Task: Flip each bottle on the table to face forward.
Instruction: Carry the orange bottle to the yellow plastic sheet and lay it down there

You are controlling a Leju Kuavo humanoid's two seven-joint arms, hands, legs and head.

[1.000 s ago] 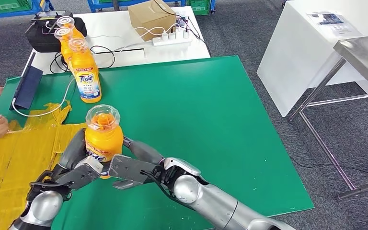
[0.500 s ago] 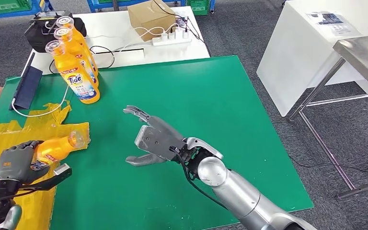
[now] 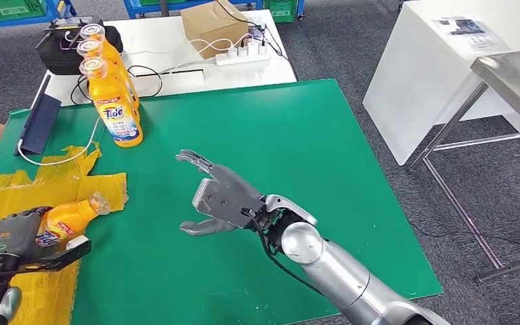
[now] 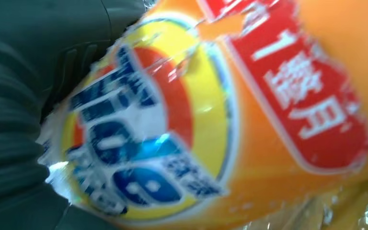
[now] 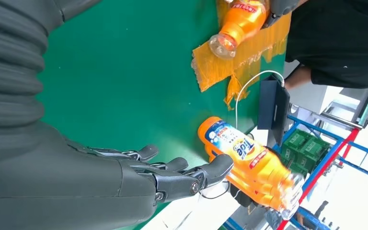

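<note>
Our left hand (image 3: pixel 15 237) grasps the orange plastic detergent bottle (image 3: pixel 68 218), tilted, cap toward the green mat (image 3: pixel 257 128); our right hand (image 3: pixel 218 198) hovers released, well apart.

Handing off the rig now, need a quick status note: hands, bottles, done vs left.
Left hand: holds an orange Tide detergent bottle with a clear cap, tilted almost flat over the yellow plastic sheet at the green mat's near-left corner.
Right hand: holds nothing, fingers spread, above the middle of the mat.
Row of three upright orange Tide bottles at the mat's far-left corner; the nearest shows its front label, the two behind are partly hidden.
Done: at least that nearest bottle faces forward.
Left: let go of the held bottle, lying on the yellow sheet; check the two hidden ones.
</note>
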